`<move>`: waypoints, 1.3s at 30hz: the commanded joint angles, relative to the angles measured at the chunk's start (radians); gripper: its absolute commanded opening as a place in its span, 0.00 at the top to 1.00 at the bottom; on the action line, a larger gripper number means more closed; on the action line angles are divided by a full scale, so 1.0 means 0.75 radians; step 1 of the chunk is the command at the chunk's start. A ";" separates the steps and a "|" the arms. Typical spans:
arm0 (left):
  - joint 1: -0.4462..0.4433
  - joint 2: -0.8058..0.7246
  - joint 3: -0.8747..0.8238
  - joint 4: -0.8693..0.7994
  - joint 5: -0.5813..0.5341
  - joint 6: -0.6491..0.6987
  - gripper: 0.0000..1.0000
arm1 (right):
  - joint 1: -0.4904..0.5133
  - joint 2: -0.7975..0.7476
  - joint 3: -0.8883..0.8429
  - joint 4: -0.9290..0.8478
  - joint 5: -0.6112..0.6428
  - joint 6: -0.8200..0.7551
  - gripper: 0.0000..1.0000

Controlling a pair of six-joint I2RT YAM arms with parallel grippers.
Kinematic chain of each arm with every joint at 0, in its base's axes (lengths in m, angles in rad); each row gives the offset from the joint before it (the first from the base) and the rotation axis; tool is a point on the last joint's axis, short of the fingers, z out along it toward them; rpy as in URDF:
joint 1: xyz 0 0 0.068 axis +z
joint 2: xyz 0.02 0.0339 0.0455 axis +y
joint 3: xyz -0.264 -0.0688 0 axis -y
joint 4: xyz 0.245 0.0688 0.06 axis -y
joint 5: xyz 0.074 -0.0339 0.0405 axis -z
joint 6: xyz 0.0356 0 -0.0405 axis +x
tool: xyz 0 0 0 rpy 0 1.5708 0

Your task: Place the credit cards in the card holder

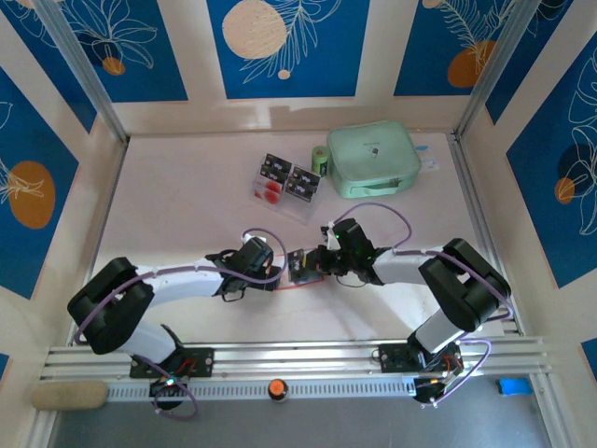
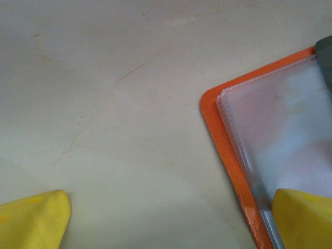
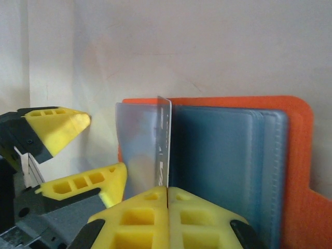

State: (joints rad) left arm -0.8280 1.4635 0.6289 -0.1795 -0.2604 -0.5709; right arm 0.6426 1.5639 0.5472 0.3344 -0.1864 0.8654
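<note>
The open card holder (image 3: pixel 298 166) lies on the table (image 1: pixel 187 205), near the front between my two grippers. My right gripper (image 3: pixel 167 191) pinches one credit card (image 3: pixel 165 140) edge-on against the holder's clear sleeve (image 3: pixel 136 145). My left gripper (image 2: pixel 171 215) stands wide, one fingertip over the holder's left part. A clear box with black and red things in it lies farther back, just left of a mint-green pouch (image 1: pixel 373 159).

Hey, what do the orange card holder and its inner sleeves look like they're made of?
The card holder cover looks like matte orange faux leather or rubbery plastic: flat colour, rounded corners, no shine. Its clear sleeve seems thin frosted vinyl, with a welded, ribbed seam along its edge. The blue-grey pocket looks like smooth soft plastic too, but that is less certain.
</note>
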 commanded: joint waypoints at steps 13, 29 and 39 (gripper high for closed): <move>-0.011 0.022 -0.045 -0.042 -0.011 -0.018 0.00 | 0.033 -0.053 -0.091 -0.012 0.072 0.037 1.00; -0.011 0.028 -0.048 -0.036 -0.010 -0.020 0.00 | 0.037 0.014 -0.024 -0.072 0.012 0.013 1.00; -0.011 0.043 -0.050 -0.024 -0.007 -0.018 0.00 | 0.037 0.081 0.035 -0.110 -0.037 -0.001 1.00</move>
State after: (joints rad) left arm -0.8291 1.4635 0.6216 -0.1646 -0.2646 -0.5713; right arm 0.6621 1.6001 0.5560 0.3008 -0.1844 0.8867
